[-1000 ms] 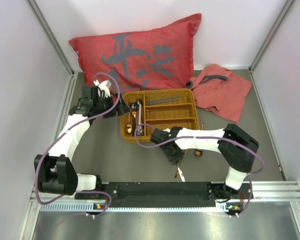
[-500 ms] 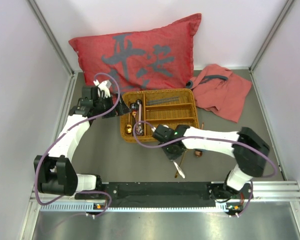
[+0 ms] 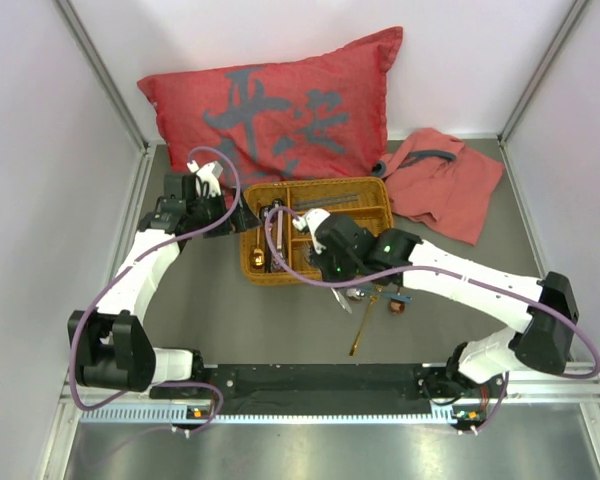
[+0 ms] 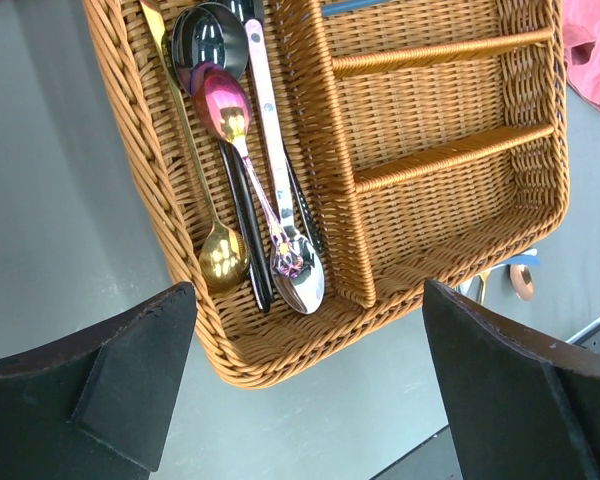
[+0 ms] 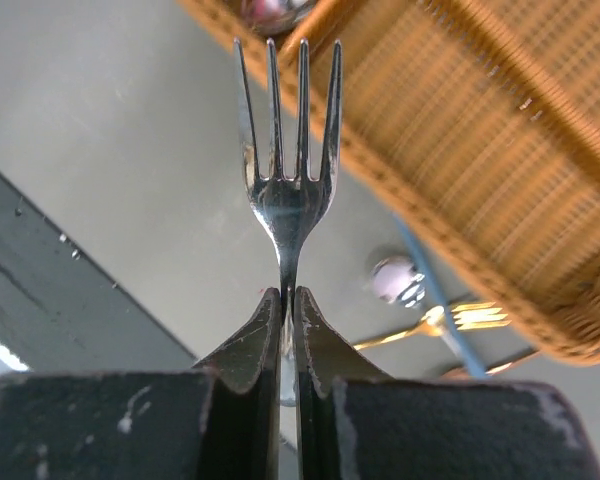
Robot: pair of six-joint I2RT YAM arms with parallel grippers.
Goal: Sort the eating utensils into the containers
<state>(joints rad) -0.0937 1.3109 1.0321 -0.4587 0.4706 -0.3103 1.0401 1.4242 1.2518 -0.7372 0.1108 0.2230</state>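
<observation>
The right gripper [image 5: 285, 300] is pinched fully together on the neck of a silver fork [image 5: 286, 190], tines projecting past the fingertips, above the table [image 3: 200, 300] just off the 6 o'clock edge of the wicker tray [image 3: 391, 222]. The left gripper [image 4: 305, 290] is spread wide, holding nothing, at the tray's 9 o'clock end over the long compartment [image 4: 255, 325], where several spoons [image 4: 280, 230] lie. Loose utensils [image 3: 395, 302] lie on the table at the tray's 5 o'clock.
</observation>
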